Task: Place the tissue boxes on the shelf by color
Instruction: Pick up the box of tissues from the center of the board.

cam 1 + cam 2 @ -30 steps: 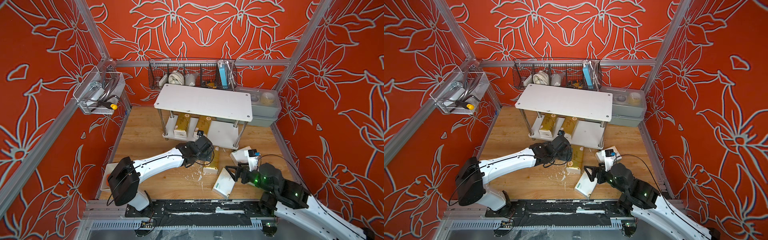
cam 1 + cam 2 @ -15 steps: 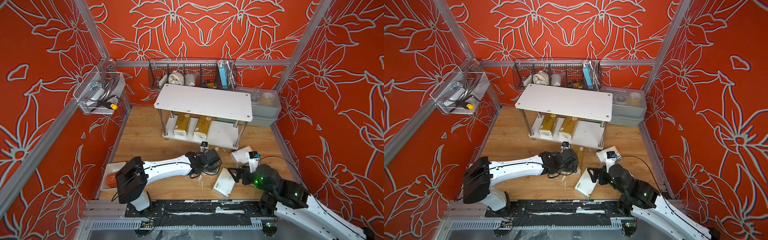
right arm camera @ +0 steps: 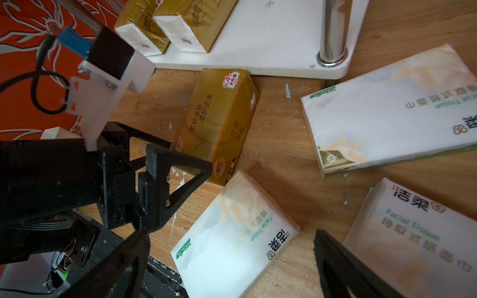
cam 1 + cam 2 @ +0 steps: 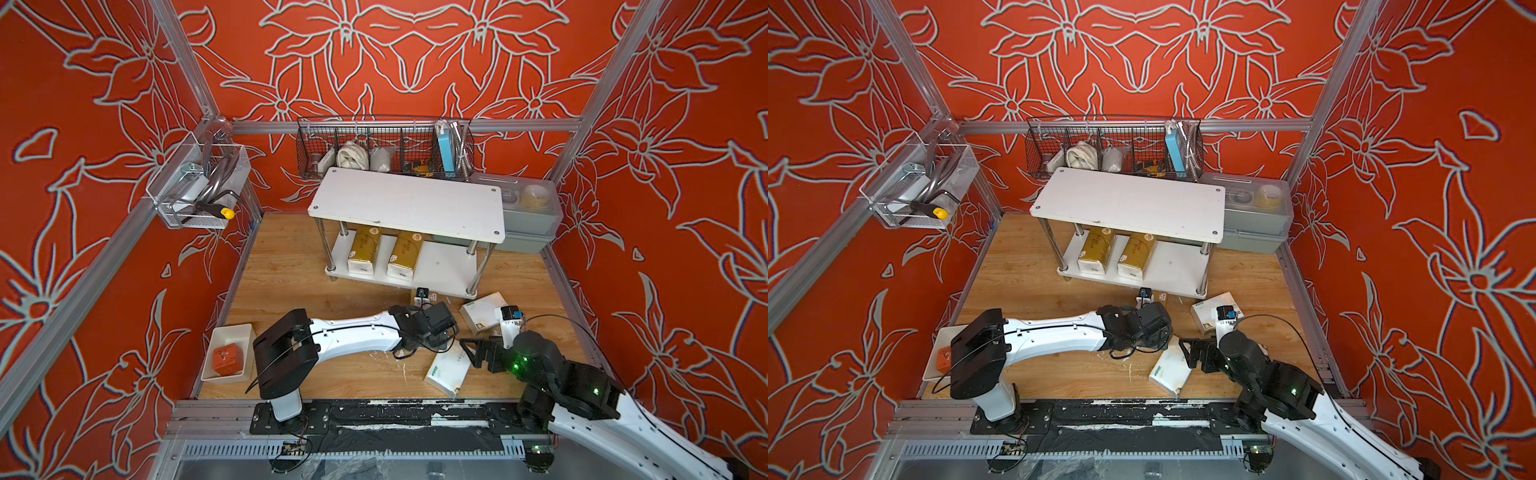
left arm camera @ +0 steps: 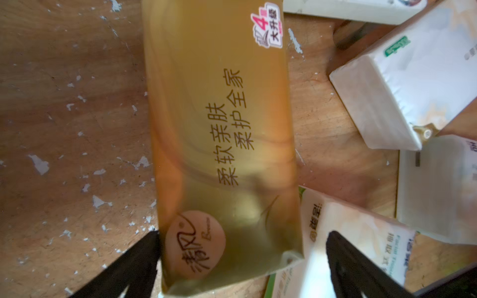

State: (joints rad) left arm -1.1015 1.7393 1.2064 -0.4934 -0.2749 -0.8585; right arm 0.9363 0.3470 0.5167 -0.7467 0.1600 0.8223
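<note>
L pincer wide over 3rd gold tissue pack, flat on surface just before shelf. Best centre across its width: one finger overhangs abutting white pack. R pincer wide, empty.

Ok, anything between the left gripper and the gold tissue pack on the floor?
Nothing between them: the open left gripper straddles one end of the shiny gold tissue pack. But a white, green-trimmed tissue pack lies against that end, beneath one finger.
</note>
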